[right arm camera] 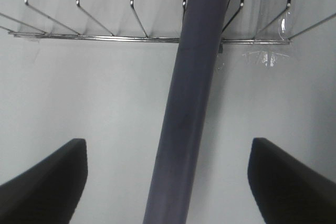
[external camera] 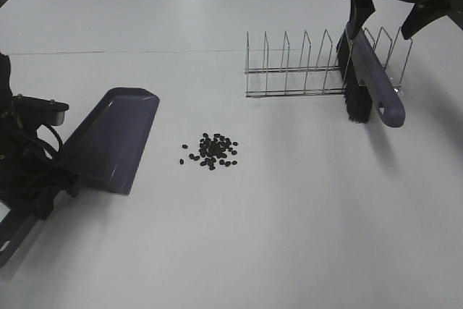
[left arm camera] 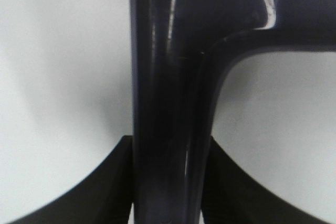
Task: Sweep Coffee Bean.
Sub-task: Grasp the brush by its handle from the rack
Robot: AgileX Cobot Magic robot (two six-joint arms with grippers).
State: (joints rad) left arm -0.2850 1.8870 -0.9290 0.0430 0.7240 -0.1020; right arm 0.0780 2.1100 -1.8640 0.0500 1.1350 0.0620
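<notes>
Clamping the dustpan (external camera: pixel 116 139), left jaws sit over white table (external camera: pixel 304 236); right jaws apart.

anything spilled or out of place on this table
Yes: coffee beans lie loose in a small scattered pile on the bare table, between the purple dustpan and the wire rack. The brush leans tilted across that rack, bristles down.
</notes>
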